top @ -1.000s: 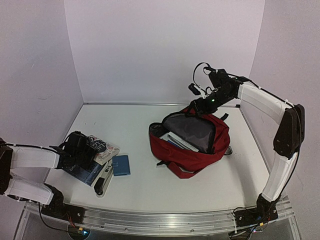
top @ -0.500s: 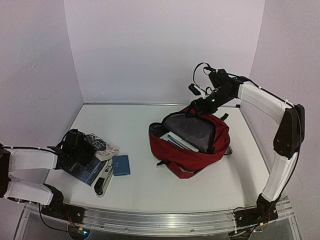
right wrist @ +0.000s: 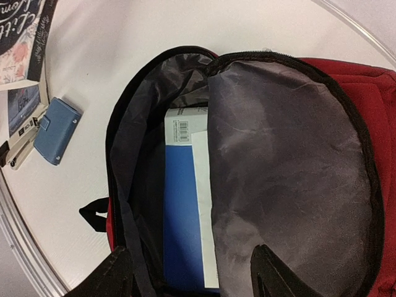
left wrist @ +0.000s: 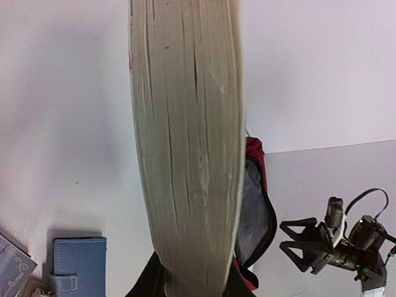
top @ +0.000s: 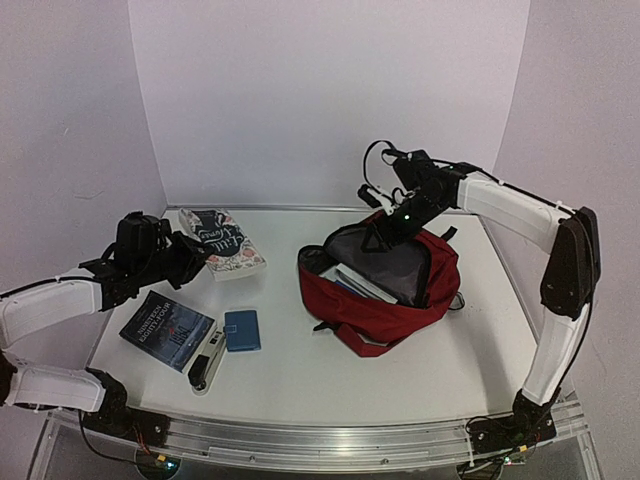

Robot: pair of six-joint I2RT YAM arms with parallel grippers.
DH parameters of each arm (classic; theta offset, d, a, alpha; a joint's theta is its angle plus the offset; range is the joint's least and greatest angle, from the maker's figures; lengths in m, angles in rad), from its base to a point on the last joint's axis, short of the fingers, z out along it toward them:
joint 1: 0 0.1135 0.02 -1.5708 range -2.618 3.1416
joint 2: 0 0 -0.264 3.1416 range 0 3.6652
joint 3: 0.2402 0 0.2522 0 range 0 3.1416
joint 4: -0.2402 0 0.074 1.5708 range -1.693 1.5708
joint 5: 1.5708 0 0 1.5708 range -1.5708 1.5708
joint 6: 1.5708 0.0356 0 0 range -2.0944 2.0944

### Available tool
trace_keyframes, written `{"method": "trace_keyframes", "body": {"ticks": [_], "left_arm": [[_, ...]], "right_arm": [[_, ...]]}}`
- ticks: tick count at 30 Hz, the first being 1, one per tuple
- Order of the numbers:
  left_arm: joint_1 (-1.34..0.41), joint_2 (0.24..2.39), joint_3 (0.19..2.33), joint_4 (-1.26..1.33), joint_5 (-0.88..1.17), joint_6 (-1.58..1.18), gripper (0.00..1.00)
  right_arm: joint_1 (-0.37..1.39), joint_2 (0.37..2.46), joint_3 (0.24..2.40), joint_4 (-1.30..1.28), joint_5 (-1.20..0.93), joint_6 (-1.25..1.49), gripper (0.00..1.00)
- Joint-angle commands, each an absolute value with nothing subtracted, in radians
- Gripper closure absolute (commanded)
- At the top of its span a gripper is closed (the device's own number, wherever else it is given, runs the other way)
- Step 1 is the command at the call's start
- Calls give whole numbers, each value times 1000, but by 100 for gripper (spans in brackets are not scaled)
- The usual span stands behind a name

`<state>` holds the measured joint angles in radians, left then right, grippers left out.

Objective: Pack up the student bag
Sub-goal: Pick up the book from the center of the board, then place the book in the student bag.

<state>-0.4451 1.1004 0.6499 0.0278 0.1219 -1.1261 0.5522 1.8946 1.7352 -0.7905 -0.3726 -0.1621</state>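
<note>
Table [top: 290,370]: white, lilac walls [top: 300,100] behind.
Left arm: raised at 9 o'clock; I see the left gripper [top: 188,260] clamped on a book [top: 222,243].
Right arm: right gripper [top: 385,228] spread over the bag's mouth.
Bag [top: 385,310]: 2 o'clock, unzipped.

One backpack [top: 390,315], one wallet [top: 242,330], one stapler [top: 207,363], three books in sight: paperback [top: 222,240], dark book [top: 167,330], blue book [right wrist: 182,216].

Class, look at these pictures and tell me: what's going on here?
The left gripper holds a paperback lifted off the table. The right gripper sits at the top of the student bag, whose mouth gapes with a blue book inside. A dark book and a blue case lie unpacked.
</note>
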Motion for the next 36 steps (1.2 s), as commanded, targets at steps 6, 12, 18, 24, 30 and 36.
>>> {"method": "trace_keyframes", "body": {"ticks": [6,12,18,24,30,36], "left_arm": [[-505,1153,755,180,197,-1103,100],[-526,1155,760,182,189,-1101,100],[-542,1156,760,178,186,-1104,100],[-555,1179,774,184,193,-1095,100],[-581,1231,810,212,239,-1068,100],[-611,1357,851,321,337,-1097,100]], "right_arm": [[595,2019,1703,-728,-181,-238,42],[595,2079,1680,-699,-81,-276,48],[595,2110,1703,-687,-25,-281,75],[596,2100,1747,-709,-16,-280,100],[595,2006,1788,-728,-85,-248,100],[571,1955,1838,-727,-177,-188,100]]}}
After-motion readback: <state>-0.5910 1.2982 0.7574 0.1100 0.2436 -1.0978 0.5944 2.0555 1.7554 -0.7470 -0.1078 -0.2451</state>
